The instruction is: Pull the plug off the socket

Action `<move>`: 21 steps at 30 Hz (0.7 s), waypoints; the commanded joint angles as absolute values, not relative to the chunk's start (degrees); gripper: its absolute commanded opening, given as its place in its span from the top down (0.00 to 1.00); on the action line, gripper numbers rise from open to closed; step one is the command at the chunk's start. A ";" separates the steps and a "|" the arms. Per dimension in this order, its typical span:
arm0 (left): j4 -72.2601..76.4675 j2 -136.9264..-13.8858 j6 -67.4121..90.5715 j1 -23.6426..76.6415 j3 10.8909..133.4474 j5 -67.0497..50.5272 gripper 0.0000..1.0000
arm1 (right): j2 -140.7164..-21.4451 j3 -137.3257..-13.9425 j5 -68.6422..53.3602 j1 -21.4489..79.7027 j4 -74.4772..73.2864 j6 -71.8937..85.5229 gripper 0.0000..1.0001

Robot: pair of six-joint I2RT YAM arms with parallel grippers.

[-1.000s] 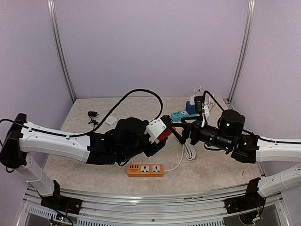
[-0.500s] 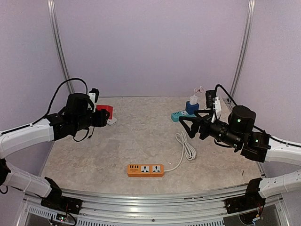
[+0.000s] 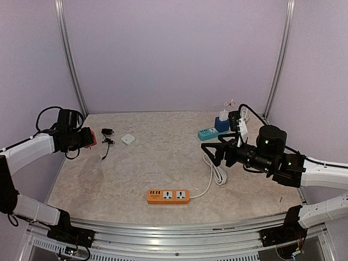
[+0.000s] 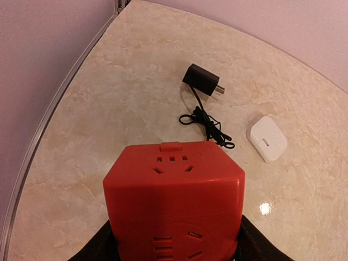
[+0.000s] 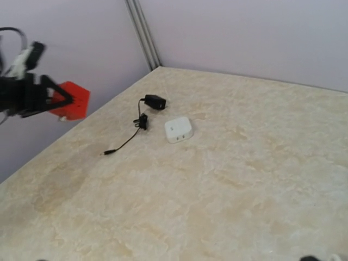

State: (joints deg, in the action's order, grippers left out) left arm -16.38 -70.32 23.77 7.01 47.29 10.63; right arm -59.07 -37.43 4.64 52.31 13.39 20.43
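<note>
The left hand point(image 3: 86, 139) pinches the red socket cube point(image 4: 174, 206) above the left edge of the counter point(image 3: 163, 168); no plug shows on its visible faces. The right hand point(image 3: 210, 154) hangs spread, empty. I'd lower the cube gently and level, clear of the black adapter point(image 4: 202, 81).

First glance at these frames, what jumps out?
The red socket cube fills the left wrist view. It is clamped in the left fingers at the far left, with nothing plugged into the faces that show. The right fingers hang spread open over the right middle. An orange power strip lies near the front, its white cord looped beside it.
</note>
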 commanded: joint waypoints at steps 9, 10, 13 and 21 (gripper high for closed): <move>-19.60 -88.01 19.94 1.33 58.03 4.54 0.58 | -64.60 -37.42 -3.34 51.78 14.36 19.31 0.01; -19.72 -89.63 19.71 1.25 58.62 4.49 0.58 | -65.22 -37.66 -3.99 51.84 14.31 19.14 0.01; -20.13 -93.08 19.14 0.87 60.46 4.57 0.58 | -67.46 -38.77 -6.44 51.77 13.80 18.35 0.04; -19.74 -101.22 18.29 0.44 62.56 3.50 0.55 | -69.40 -38.19 -8.86 51.86 14.59 17.87 0.06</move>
